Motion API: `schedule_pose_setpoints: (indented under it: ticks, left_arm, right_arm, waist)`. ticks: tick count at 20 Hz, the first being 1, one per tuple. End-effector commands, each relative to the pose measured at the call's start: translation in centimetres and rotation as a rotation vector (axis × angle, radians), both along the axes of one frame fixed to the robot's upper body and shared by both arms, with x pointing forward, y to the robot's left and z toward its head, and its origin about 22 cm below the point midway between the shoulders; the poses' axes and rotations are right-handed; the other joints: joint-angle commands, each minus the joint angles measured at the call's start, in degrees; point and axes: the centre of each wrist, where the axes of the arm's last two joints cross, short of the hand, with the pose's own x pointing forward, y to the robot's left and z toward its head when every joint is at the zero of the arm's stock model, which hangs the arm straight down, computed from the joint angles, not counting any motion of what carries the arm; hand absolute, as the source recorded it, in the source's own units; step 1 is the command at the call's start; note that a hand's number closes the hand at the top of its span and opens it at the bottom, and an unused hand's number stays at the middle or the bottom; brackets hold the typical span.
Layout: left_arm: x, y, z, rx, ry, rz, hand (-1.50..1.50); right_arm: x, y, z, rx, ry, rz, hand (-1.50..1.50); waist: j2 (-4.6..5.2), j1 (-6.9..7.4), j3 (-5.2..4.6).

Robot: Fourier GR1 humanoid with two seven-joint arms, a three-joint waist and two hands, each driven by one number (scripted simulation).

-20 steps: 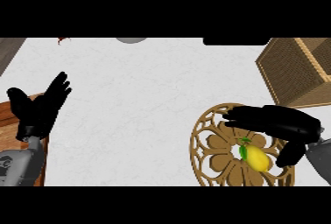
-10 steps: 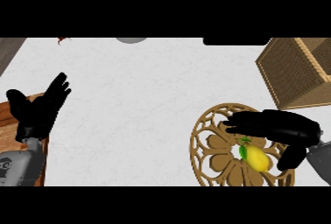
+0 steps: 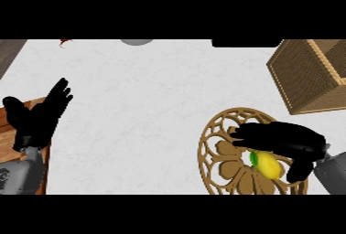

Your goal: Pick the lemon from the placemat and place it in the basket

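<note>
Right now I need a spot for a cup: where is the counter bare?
Bare: the white counter between the left hand and the placemat. Crowded at right: right hand over the lemon, basket beyond.

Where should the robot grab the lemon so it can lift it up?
Probably round the lemon's fat middle, coming from above. It lies flat on the round placemat, long ends pointing along the mat, and the right hand sits right over it.
</note>
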Motion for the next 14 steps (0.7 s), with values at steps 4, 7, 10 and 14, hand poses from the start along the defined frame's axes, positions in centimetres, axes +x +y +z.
schedule_pose_setpoints:
  ticks: [4,7,10,14]
  left_arm:
    - [0.1,0.4,-0.7,-0.012,-0.023,0.01,0.0]
    - [0.9,0.4,-0.1,0.018,-0.013,0.015,0.0]
    - [1.1,0.1,0.8,0.001,0.0,0.012,0.0]
    - [2.1,1.2,1.8,0.009,-0.005,0.016,0.0]
  right_arm:
    - [0.0,1.4,-2.3,-0.06,-0.007,0.101,1.5]
    - [0.1,1.0,-2.9,-0.087,-0.056,0.141,1.5]
    - [-0.4,0.4,-3.4,-0.079,-0.057,0.133,1.5]
    - [-1.2,1.0,-4.8,-0.081,-0.066,0.157,1.5]
  waist:
    - [0.06,0.14,0.0]
    - [0.05,0.05,0.01]
    - [0.05,-0.07,0.01]
    - [0.1,-0.05,0.02]
